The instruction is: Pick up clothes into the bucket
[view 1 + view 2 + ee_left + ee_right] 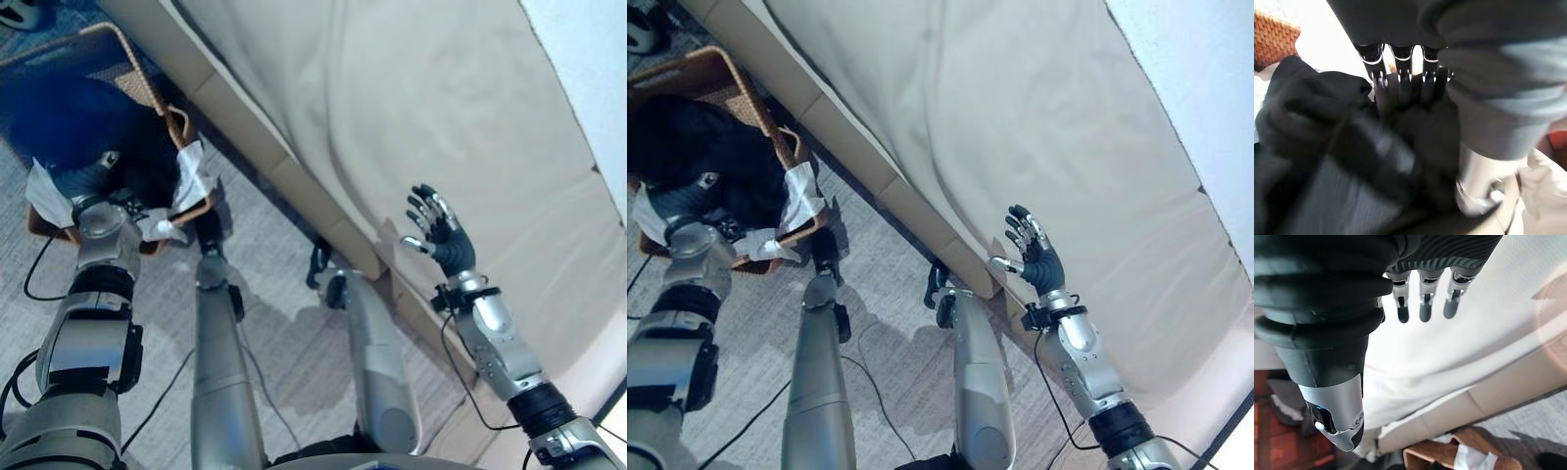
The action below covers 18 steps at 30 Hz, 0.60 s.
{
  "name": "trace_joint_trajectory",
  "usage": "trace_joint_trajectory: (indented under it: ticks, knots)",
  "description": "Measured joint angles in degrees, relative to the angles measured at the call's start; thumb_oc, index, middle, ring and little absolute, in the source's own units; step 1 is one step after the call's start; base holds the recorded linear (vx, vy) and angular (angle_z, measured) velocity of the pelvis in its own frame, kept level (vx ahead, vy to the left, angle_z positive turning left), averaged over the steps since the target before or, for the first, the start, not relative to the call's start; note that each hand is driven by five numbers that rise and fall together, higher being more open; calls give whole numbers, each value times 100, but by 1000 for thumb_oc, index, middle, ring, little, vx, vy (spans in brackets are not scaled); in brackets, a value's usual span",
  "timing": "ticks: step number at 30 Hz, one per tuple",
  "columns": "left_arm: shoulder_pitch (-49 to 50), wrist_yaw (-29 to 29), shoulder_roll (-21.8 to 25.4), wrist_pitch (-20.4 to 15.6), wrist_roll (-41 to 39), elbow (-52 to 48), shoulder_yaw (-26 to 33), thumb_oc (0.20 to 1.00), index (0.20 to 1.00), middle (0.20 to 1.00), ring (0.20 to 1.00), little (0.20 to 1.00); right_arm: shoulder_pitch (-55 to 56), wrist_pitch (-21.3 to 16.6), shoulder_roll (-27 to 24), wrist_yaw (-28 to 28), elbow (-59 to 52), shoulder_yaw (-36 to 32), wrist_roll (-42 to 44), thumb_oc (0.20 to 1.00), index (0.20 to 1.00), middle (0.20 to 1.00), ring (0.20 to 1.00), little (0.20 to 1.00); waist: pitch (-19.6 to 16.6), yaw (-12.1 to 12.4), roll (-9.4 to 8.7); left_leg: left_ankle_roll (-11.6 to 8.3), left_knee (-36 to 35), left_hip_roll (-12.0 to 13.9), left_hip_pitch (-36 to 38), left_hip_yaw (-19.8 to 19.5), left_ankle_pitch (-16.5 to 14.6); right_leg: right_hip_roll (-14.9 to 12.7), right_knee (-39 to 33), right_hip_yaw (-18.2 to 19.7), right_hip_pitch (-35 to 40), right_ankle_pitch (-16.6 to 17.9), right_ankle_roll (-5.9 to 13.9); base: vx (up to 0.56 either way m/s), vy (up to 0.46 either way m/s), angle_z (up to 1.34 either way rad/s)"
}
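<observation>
Clothes [696,147], a dark bundled heap, fill the woven wicker basket [735,93] that stands on the grey carpet [892,313], close against the base of the bed. Largest of all is the bed [1038,127] itself, draped in a smooth cream sheet and running across the scene above its pale padded frame [847,147]. The basket comes next; its brown rim and a loop handle show on the side toward the bed, and white fabric strips [798,201] hang over that edge. The dark heap rises above the basket's rim and hides most of its inside.

The left hand [1405,93] is down in the dark clothes: in the left wrist view its fingers [1400,85] run straight into black cloth and their tips are buried in the folds, with the thumb alongside. The close view there is smeared, so I cannot tell whether the fingers are curled round the cloth or only pressed into it.

The right hand [1034,257] hangs in the air above the top of the bed, well away from the basket. Its fingers are spread and nearly straight, the thumb held apart, and it holds nothing; the right wrist view shows its fingertips [1423,313] free over the cream sheet.
</observation>
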Motion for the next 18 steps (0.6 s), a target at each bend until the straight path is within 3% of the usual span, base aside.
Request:
trace_joint_trajectory:
  ticks: [9,11,18]
  knots:
    - [536,-267,-124,-8,-101,-889,-75,1000,1000,1000,1000,1000,77,21,88,-9,42,-58,-3,1000,1000,1000,1000,1000,2,96,4,8,-480,-21,565,25,119,-2,-354,-47,501,58,41,1,8,2]
    - [929,-334,-231,-28,-94,-1613,-132,1000,1000,1000,1000,1000,167,37,142,-21,79,-165,-3,1000,1000,1000,1000,1000,6,161,9,16,-558,-34,726,42,156,-3,-429,-60,667,67,51,7,17,3]
    - [3022,-407,-1255,-308,-102,-3892,9,1000,1000,1000,1000,1000,230,195,491,-191,166,-454,-107,1000,1000,1000,1000,1000,20,678,31,20,-1090,-51,1823,195,157,-20,-945,-56,1674,97,106,2,7,-2]
